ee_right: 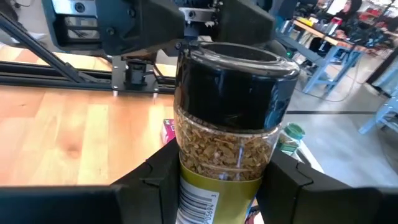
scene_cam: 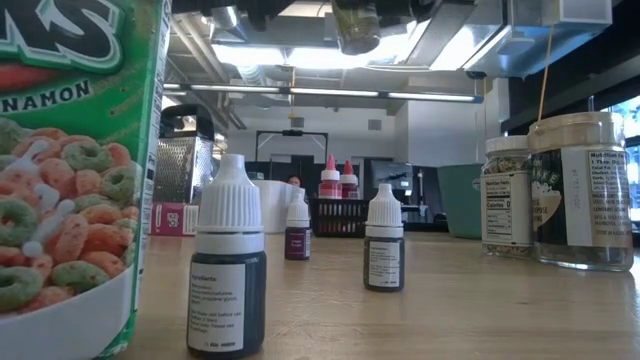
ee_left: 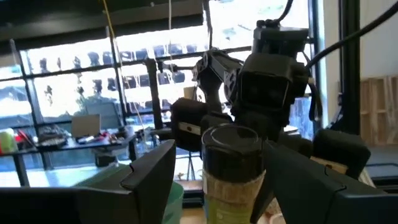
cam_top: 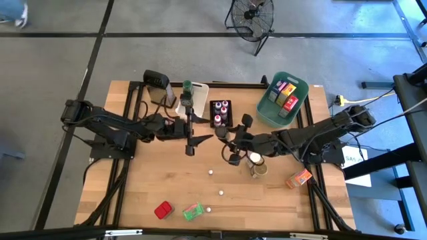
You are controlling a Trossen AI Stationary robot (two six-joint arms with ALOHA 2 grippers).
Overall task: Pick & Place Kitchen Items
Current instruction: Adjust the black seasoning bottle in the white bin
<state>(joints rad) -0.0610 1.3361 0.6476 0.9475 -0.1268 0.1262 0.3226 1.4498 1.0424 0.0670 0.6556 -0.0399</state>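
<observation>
Right gripper (ee_right: 217,180) clamped jar (ee_right: 227,130) mid-body; rigid, smooth, likely slippery. Left gripper (ee_left: 217,180) apart around jar.

Wooden table (cam_top: 153,180); red packet (cam_top: 163,210), green packet (cam_top: 192,212), orange packet (cam_top: 298,178), teal bin (cam_top: 267,113) on it.

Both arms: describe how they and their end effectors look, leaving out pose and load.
Left arm and right arm are matte black, built of jointed, rounded segments, with black cables running along them. The left end effector has two long, flat, pointed dark fingers. The right end effector has two long, pointed black fingers. No markings are readable.
</observation>
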